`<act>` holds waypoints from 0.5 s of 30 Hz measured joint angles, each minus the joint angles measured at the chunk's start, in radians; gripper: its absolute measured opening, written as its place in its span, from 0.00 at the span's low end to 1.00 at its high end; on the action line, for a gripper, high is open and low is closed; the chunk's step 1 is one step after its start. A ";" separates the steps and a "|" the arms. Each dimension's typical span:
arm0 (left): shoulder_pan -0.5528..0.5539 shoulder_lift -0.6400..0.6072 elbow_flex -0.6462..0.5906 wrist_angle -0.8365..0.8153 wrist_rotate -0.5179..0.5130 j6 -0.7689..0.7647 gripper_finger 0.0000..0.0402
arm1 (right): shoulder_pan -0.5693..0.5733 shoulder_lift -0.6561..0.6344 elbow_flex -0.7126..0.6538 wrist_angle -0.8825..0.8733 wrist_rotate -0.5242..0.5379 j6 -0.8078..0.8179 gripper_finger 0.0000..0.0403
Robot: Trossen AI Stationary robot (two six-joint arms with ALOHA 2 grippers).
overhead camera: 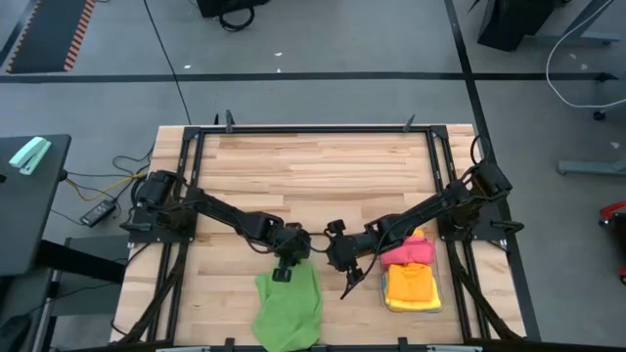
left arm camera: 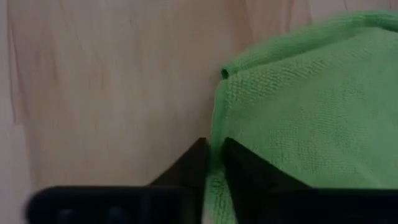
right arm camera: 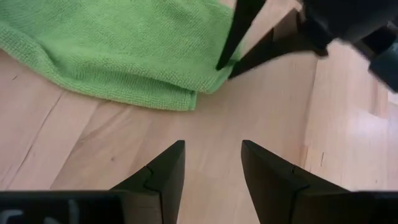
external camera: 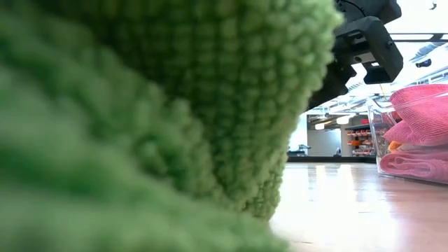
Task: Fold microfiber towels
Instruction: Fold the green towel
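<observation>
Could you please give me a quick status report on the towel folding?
Left end effector pinching green towel corner. Right end effector open, empty, above bare table. Nothing in the way.

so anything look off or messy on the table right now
Nothing looks damaged or spilled. The green towel lies rumpled and half folded at the table's near edge, its corner pinched by the left gripper. The right gripper hangs open beside it. Pink, orange and yellow towels sit stacked in the clear bin.

We see even, bright overhead lighting. The green towel [external camera: 140, 119] fills the low view, blurred; the table [external camera: 350, 203] shows glare.
</observation>
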 joint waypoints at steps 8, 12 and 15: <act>-0.023 -0.118 0.068 -0.122 0.011 0.013 0.06 | 0.000 0.000 0.000 0.011 -0.042 -0.012 0.41; -0.037 -0.210 0.119 -0.236 -0.041 0.034 0.04 | 0.000 0.000 0.000 0.024 -0.041 -0.021 0.41; -0.029 -0.277 0.179 -0.387 -0.178 0.034 0.02 | 0.000 -0.003 0.000 0.021 0.012 -0.019 0.41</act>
